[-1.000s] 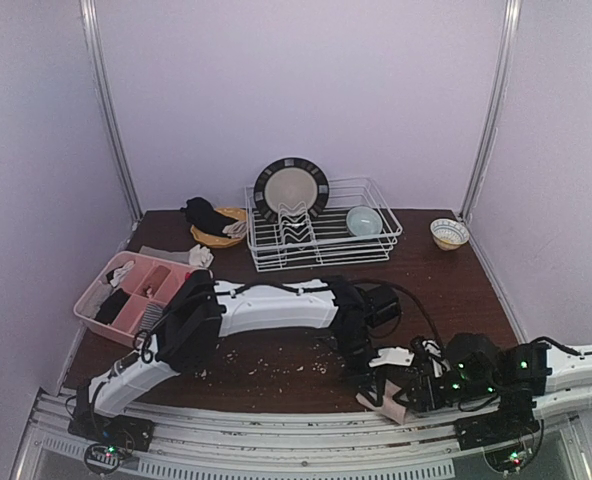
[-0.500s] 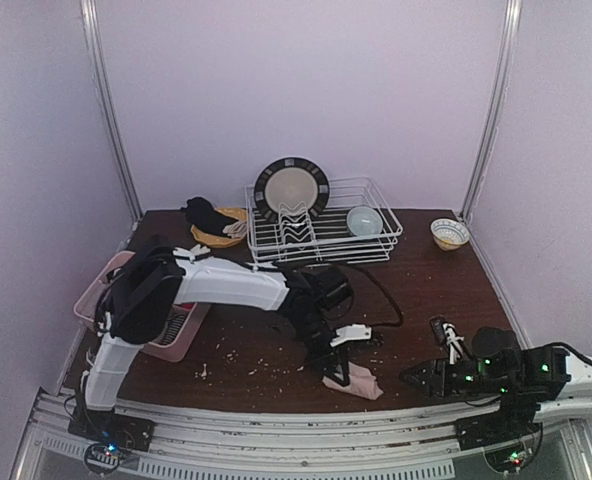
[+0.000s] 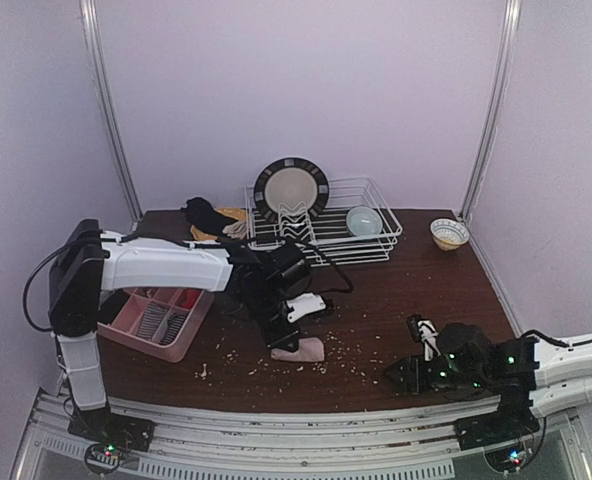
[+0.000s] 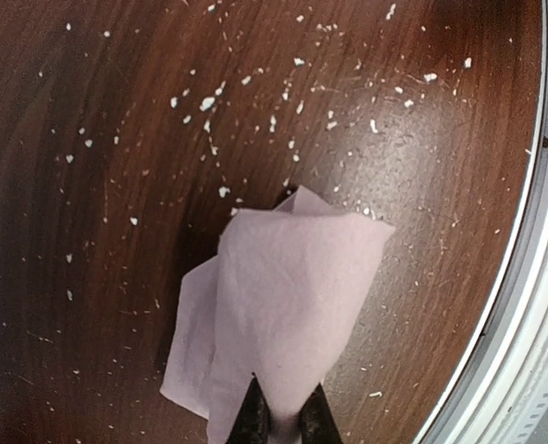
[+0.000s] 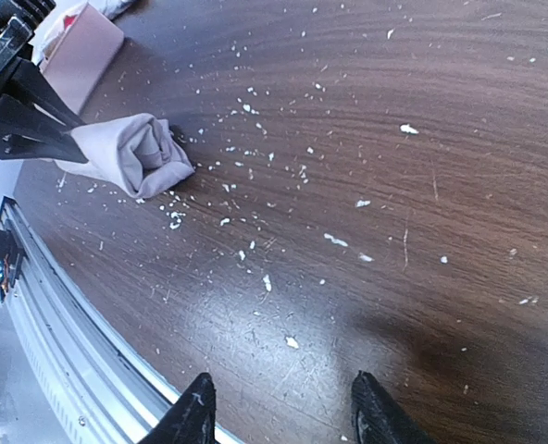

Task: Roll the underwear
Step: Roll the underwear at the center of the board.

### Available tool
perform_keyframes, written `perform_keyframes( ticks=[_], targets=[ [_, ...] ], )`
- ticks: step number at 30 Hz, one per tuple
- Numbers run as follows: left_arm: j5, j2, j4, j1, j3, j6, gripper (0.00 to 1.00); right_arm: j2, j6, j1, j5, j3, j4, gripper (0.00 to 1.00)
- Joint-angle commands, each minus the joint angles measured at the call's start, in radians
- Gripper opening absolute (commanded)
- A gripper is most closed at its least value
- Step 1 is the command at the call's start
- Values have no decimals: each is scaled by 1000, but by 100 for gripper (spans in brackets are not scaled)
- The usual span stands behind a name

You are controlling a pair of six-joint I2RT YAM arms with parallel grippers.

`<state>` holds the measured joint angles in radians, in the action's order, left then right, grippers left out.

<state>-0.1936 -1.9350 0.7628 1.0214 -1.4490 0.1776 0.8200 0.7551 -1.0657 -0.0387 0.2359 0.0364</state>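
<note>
The underwear (image 3: pixel 304 351) is a pale pink cloth, loosely rolled, lying near the middle of the brown table. My left gripper (image 3: pixel 285 339) reaches down onto it from the left. In the left wrist view its dark fingertips (image 4: pixel 253 400) pinch the near end of the underwear (image 4: pixel 292 296), so the left gripper (image 4: pixel 283 396) is shut on the cloth. In the right wrist view the underwear (image 5: pixel 130 153) shows its rolled end at the upper left. My right gripper (image 3: pixel 402 374) hovers low over bare table to the right of the cloth. The right gripper (image 5: pixel 281 388) is open with nothing between its fingers.
A pink tray (image 3: pixel 128 322) of clothes sits at the left. Behind stand a white wire rack (image 3: pixel 376 243) with a plate (image 3: pixel 291 188) and a blue bowl (image 3: pixel 364 220). A small bowl (image 3: pixel 449 233) is at back right. White crumbs (image 3: pixel 261 365) litter the table.
My left gripper has dragged the underwear from the front right edge leftward and farther back, toward the table's middle. The right gripper has ended up apart from the cloth, still open.
</note>
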Motion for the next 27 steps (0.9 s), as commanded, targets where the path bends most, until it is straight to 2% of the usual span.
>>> perform_keyframes(
  ticks=[1, 5, 11, 15, 20, 27],
  targets=[
    [-136, -37, 42, -3, -23, -83, 0, 76, -15, 8, 35, 13, -123, 48],
    [-356, -132, 36, -1, -81, -94, 0, 101, -22, 8, 74, 7, -145, 48],
    [-448, -257, 27, -8, -129, -115, 0, 123, -60, 7, 183, 18, -198, 45],
    [-517, -293, -44, -20, -88, -147, 0, 184, -93, 0, 239, 50, -224, 38],
    [-580, -322, -109, -53, -58, -182, 0, 294, -140, -44, 216, 127, -272, 26],
    [-631, -327, -179, -98, -5, -228, 0, 465, -167, -52, 150, 222, -379, 19]
  ],
)
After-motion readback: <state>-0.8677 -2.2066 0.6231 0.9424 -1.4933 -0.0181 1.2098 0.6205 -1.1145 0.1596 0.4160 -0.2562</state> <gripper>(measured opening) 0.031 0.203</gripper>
